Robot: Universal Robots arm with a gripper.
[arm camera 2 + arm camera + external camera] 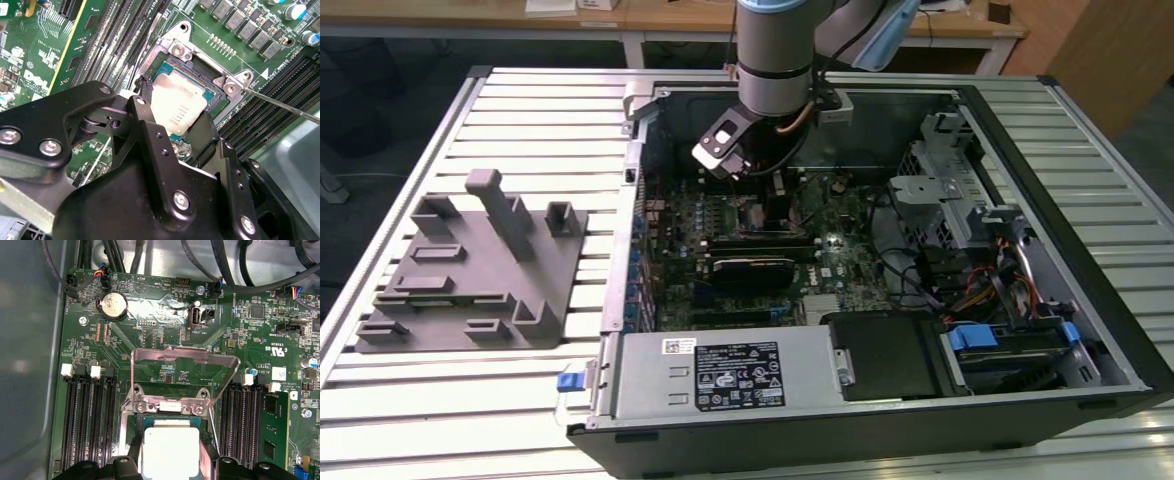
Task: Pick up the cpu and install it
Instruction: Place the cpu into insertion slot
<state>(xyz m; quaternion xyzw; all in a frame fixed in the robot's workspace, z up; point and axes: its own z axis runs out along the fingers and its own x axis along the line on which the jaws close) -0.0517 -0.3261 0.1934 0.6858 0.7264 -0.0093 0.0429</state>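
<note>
Pinching the cpu (pixel 180 107) by opposite edges, jaws shut on it; holding it at the open socket (pixel 196 77), load plate (pixel 182 365) raised, toward the far end of the motherboard (pixel 854 255). Probably the seating step; calls for square, level alignment.

The grey arm (pixel 771 50) comes down steeply from above, wrist nearly vertical. In the second wrist view its black end effector (pixel 175 117) points downward, the two fingers (pixel 202 135) pressed against opposite edges of the cpu (pixel 180 102).
</note>
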